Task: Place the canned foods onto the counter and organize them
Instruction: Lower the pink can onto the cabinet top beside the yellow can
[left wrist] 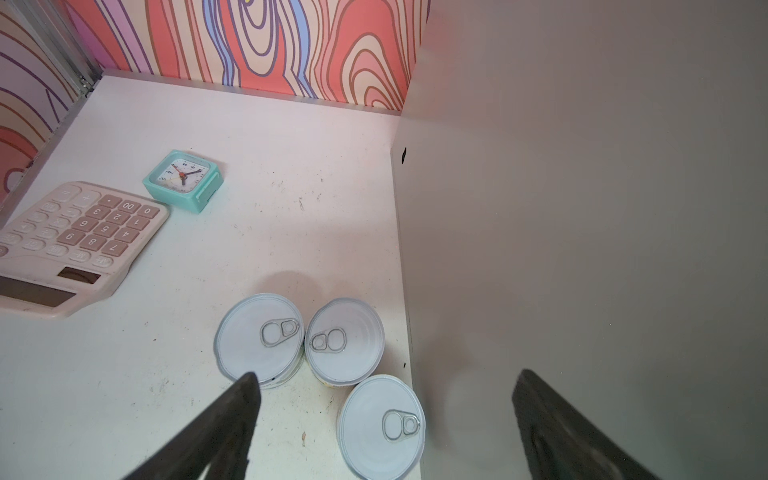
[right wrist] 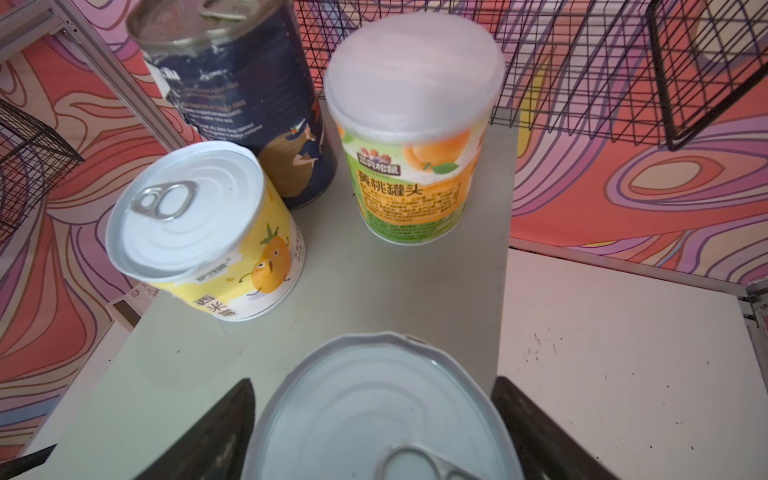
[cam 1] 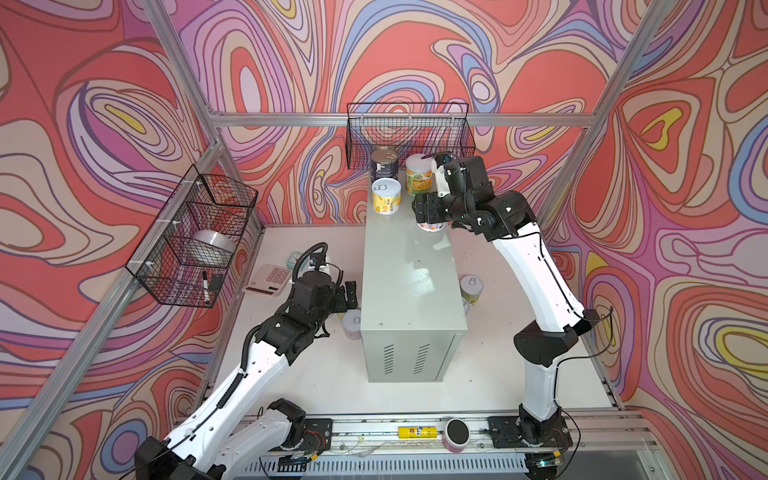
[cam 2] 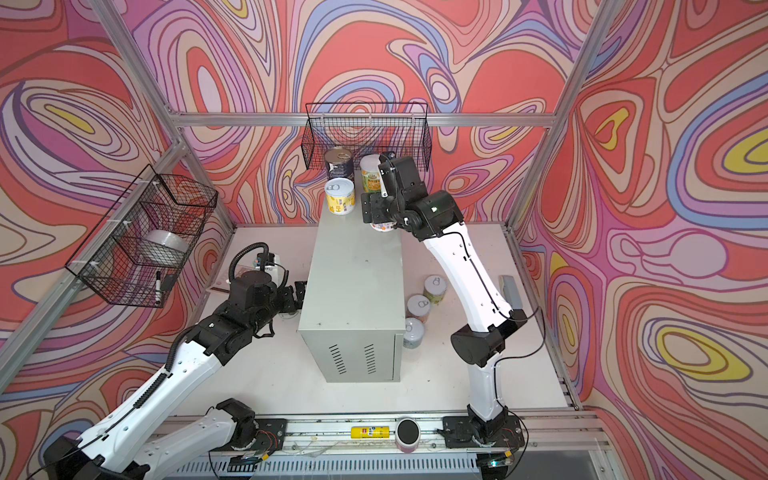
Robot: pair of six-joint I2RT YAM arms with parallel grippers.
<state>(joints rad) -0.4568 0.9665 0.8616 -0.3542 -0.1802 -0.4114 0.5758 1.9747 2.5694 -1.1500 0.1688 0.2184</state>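
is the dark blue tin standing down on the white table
No, the dark-blue tin stands upright on the top of the grey counter, next to the green-label can.

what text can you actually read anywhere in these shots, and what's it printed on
"黄桃罐头": green-and-orange can on the counter.
"0", "00", "1" to "9": calculator keys, seen upside down.
Yellow can: characters run sideways, not safely readable.
Dark-blue tin: small white print, blurred.
Clock dial and yellow tube label: too small to read.
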